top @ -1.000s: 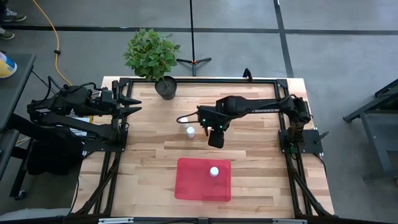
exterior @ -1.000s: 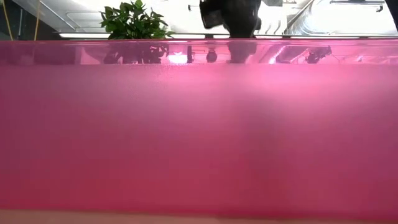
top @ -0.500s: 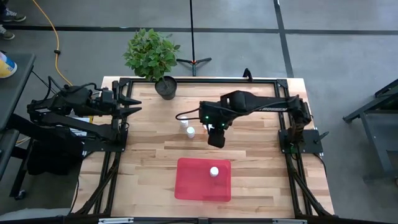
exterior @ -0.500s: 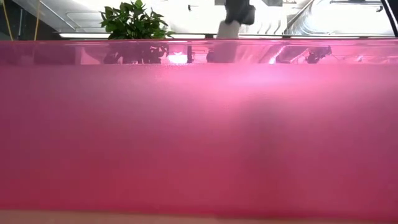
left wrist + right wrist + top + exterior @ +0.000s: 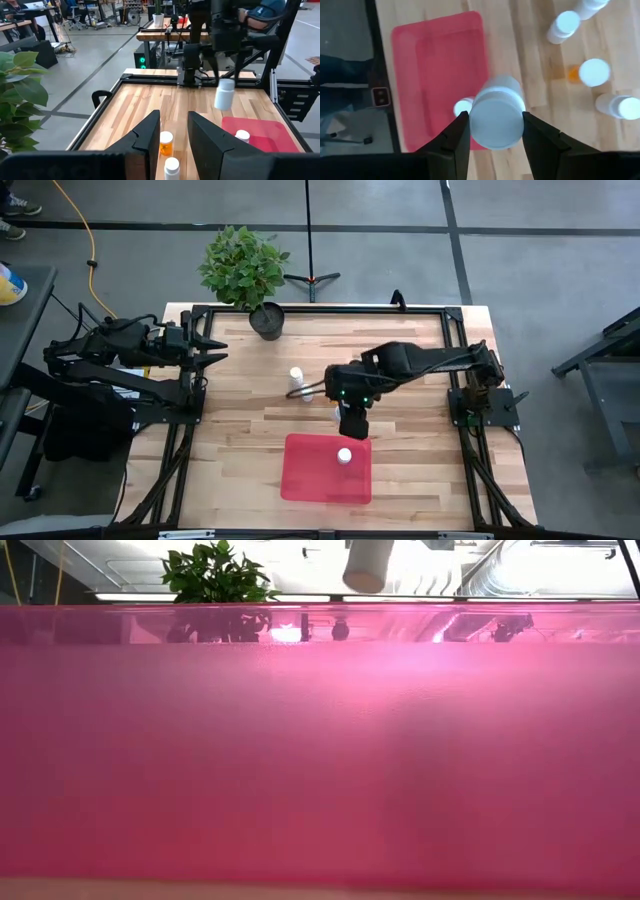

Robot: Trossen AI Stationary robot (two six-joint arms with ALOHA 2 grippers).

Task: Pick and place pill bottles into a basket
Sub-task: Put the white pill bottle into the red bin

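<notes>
Right tool (image 5: 353, 423) gripped white plastic pill bottle (image 5: 497, 118), held raised over flat red rectangular basket's (image 5: 305, 475) far edge, likely for drop beside white-capped bottle (image 5: 344, 455) inside. Left tool (image 5: 173, 131) partly open, empty, parked at counter's (image 5: 250, 430) left edge.

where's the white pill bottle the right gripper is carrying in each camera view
High view: white bottle mostly hidden under the right gripper, at the basket's far edge.
Low view: top centre, above the basket wall.
Left wrist view: hanging mid-air.
Right wrist view: between the fingers.
Shared landmark: the basket.
</notes>
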